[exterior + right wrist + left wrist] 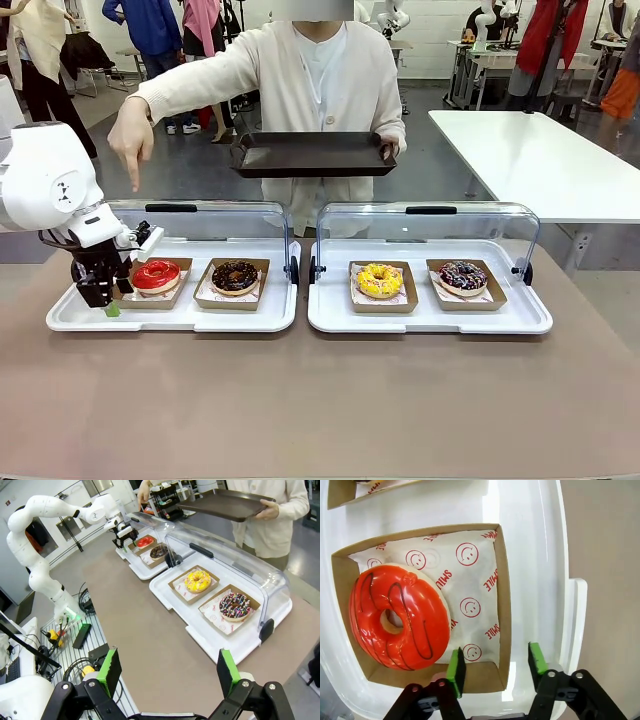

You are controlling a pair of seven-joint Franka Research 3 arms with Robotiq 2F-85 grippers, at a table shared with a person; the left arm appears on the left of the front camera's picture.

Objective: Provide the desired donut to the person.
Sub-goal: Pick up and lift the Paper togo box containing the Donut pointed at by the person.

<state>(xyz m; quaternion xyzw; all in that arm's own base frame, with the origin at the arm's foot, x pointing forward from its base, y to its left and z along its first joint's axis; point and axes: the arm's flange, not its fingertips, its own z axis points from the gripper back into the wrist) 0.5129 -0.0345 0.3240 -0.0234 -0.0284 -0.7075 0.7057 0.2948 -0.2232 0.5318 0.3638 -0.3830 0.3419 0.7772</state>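
The person [320, 70] in a cream cardigan holds a dark tray [312, 155] in one hand. Their other hand [130, 140] points down at the red-glazed donut [156, 275]. That donut [397, 617] lies in a cardboard tray [502, 605] lined with smiley paper. My left gripper [496, 666] is open and low over the tray's near corner, one green pad [455, 672] inside the cardboard wall and the other outside. It stands at the white tray's left end [105, 300]. My right gripper [168, 675] hangs open and high above the table, holding nothing.
Two white display trays [250, 315] with raised clear lids [430, 225] sit side by side. They also hold a chocolate donut [235, 275], a yellow donut [379, 280] and a sprinkled donut [462, 276]. Bare brown tabletop [320, 400] lies in front.
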